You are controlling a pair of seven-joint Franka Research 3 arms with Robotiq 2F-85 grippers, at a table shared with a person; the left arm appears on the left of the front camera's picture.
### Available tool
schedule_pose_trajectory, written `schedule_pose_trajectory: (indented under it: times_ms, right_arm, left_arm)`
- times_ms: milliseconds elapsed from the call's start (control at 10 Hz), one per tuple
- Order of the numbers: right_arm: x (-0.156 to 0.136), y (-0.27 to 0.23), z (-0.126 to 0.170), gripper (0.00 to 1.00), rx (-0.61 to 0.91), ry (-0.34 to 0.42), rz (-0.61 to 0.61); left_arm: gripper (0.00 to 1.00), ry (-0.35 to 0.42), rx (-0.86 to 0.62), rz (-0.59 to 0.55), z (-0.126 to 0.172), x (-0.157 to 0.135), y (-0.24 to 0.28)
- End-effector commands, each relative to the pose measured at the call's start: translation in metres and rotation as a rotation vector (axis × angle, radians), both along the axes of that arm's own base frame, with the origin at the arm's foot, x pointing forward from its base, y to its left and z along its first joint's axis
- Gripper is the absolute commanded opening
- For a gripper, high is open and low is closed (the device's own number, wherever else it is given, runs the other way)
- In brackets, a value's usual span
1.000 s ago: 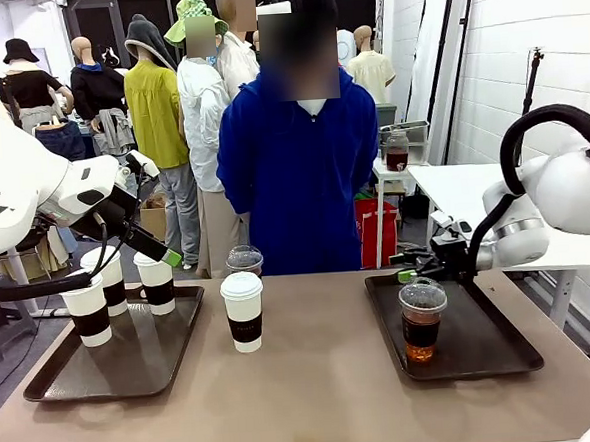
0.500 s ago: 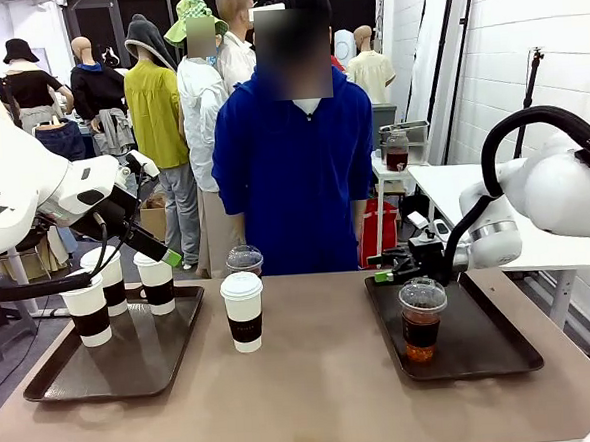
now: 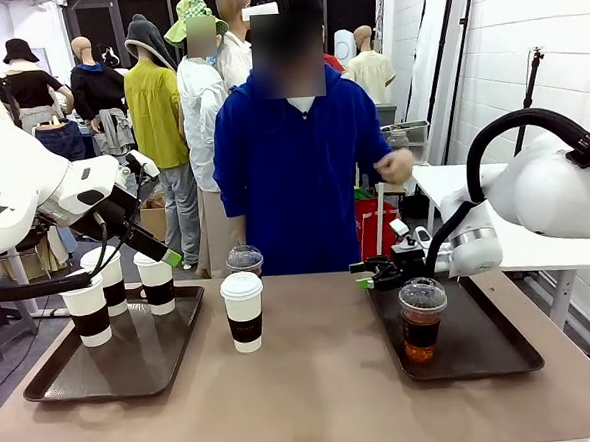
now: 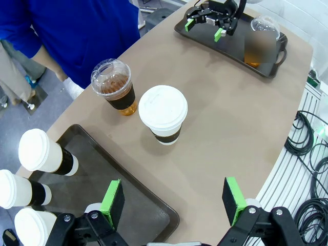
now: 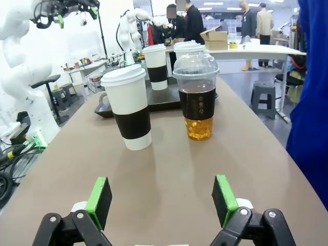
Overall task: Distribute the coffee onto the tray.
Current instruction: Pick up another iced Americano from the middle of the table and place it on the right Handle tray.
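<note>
One paper cup (image 3: 243, 311) stands alone on the table (image 3: 315, 390), with an iced cup (image 3: 244, 260) just behind it. Three paper cups (image 3: 106, 283) stand on the left tray (image 3: 134, 366) to its left, and a second iced cup (image 3: 422, 318) on the right tray (image 3: 483, 345) to its right. The left gripper (image 4: 173, 199) hangs above and left of that lone cup, fingers spread and empty; the right gripper (image 5: 161, 201), low to its right, points at it, fingers apart, grasping nothing.

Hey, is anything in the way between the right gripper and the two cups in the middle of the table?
Nothing visible. Just bare tabletop lies between the open right gripper and the white lidded cup and the iced coffee beside it.
</note>
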State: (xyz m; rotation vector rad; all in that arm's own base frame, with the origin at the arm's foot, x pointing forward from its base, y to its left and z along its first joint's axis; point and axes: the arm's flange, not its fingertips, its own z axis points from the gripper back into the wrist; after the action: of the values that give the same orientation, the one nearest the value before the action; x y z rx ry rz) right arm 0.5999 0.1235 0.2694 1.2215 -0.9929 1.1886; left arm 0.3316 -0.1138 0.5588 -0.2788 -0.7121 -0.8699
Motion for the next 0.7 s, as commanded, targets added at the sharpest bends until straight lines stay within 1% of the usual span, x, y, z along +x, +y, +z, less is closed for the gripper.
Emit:
schedule_pose_trajectory:
  times_ms: [0,300,600]
  right_arm:
    - [-0.004,0.024,0.004,1.00,-0.007,0.015,-0.040]
    - [0.000,0.064,0.003,1.00,-0.016,0.031,-0.004]
    - [0.008,0.097,0.004,1.00,-0.004,0.019,-0.013]
  left_arm:
    - [1.00,0.002,-0.007,0.000,0.000,0.000,0.001]
    - [1.00,0.002,-0.007,0.000,0.000,0.000,0.001]
    - [1.00,0.002,-0.007,0.000,0.000,0.000,0.001]
